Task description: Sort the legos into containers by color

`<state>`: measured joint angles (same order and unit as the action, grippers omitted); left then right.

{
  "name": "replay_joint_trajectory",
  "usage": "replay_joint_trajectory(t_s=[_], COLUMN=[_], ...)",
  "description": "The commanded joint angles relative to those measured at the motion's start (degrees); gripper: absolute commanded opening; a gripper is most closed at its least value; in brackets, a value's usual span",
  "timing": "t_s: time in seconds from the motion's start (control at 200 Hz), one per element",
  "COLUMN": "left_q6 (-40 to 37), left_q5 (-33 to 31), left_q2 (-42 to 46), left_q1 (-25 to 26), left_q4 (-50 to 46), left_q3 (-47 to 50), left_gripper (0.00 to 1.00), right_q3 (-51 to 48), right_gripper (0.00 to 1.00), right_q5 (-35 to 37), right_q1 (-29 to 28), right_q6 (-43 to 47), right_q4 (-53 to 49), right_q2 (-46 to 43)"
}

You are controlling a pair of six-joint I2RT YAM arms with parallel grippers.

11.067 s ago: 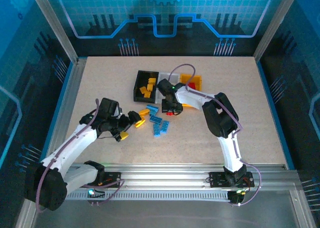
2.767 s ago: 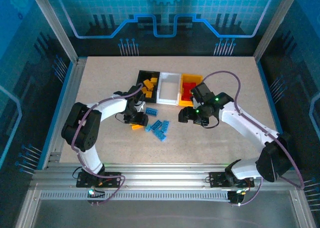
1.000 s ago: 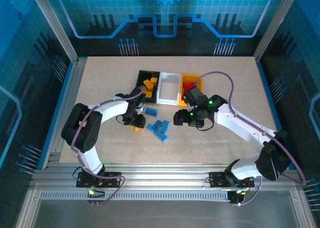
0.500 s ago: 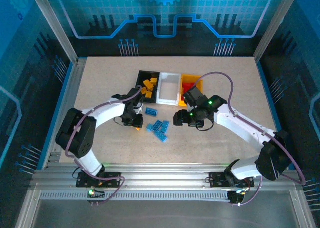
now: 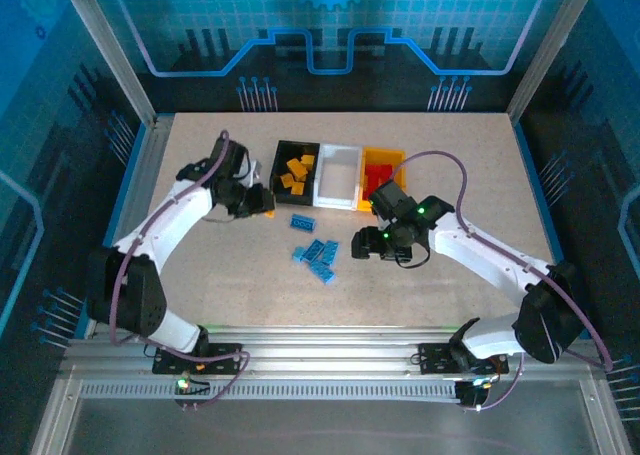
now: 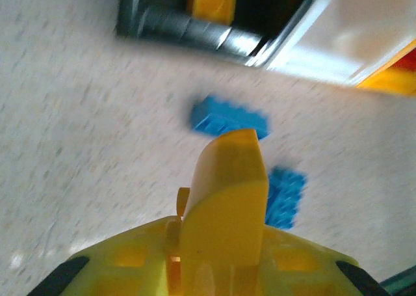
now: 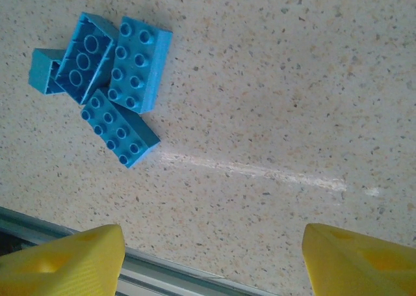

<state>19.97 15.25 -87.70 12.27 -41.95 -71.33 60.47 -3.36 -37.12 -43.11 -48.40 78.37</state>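
Legos lie partly sorted. The orange-yellow legos [image 5: 293, 168] sit in the black bin [image 5: 276, 175] and the red legos [image 5: 378, 176] in the orange-yellow bin [image 5: 386, 153], whose near end is covered by the right arm [image 5: 470, 250]. The white bin [image 5: 338, 182] stands between those two, and all three bins touch side by side at the far middle of the desk [image 5: 470, 175]. Blue legos [image 5: 318, 255] lie loose on the desk nearer the arms. One lies alone just in front of the black and white bins, and the rest are in a tight cluster a little nearer. The right wrist view shows four bricks in that cluster, one largely hidden behind another. The left pincer [image 5: 264, 205] hovers just beside the black bin's near left corner, its fingers [image 6: 224, 198] pressed together on an orange-yellow brick [image 6: 182, 203]. Much of that brick sticks out between the fingers, and the left wrist view shows its rounded top. The right pincer [image 7: 213, 237] hangs over bare desk just right of the cluster, jaws wide and holding nothing. In its wrist view the fingers are cut off at the bottom corners, so only their tips can be seen.
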Motion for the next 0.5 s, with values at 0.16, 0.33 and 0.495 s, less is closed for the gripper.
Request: replay_joint_trajectory(t_s=[0.16,0.33,0.495], left_q6=[5.3,5.3,4.7], left_q5=[5.6,4.9,3.8], left_q2=[-18.2,-27.6,-29.6], left_q1=[-0.1,-0.1,-0.3], left_q4=[1.5,-1.5,-2.6], left_q3=[-19.0,-28.6,-30.5], left_gripper=[0.27,0.31,0.39], right_q3=[0.1,1.0,1.3], right_gripper=[0.74,0.74,0.74], right_q5=[2.7,3.8,3.7], right_q1=[-0.4,-0.2,-0.2], right_q6=[2.1,3.9,4.8], right_q4=[-3.6,-5.7,-6.1], right_q2=[-1.9,-2.0,-0.9])
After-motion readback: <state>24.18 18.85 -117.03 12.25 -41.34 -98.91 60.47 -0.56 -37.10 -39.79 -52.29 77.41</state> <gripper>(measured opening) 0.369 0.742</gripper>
